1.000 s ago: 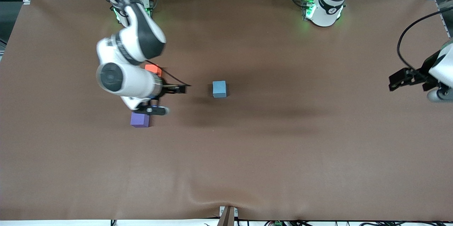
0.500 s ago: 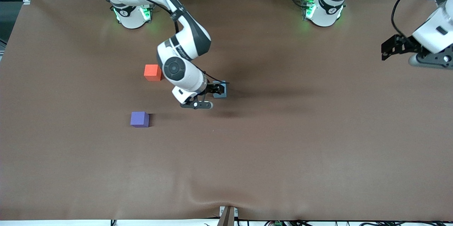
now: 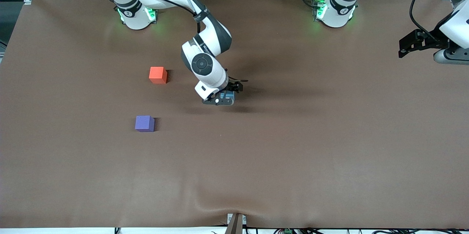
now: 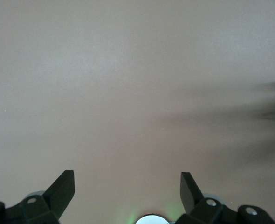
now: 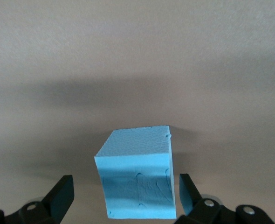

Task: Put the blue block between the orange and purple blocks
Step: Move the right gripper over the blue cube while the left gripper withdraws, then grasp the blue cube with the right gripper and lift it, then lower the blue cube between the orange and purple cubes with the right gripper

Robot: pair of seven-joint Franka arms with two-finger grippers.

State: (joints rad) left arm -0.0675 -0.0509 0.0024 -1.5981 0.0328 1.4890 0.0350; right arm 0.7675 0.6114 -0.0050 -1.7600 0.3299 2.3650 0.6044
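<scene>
Two hands: right hand open, straddling blue block on tabletop, not clenched. Left hand open, waiting at tabletop's end. Orange block, purple block well apart.

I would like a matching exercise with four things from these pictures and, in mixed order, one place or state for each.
Things:
1. blue block
2. orange block
3. purple block
4. left hand

Places or states:
a. open over bare table
b. nearest to the front camera
c. between the open right hand's fingers
d. nearest to the robots' bases

Pairs: 1-c, 2-d, 3-b, 4-a
</scene>
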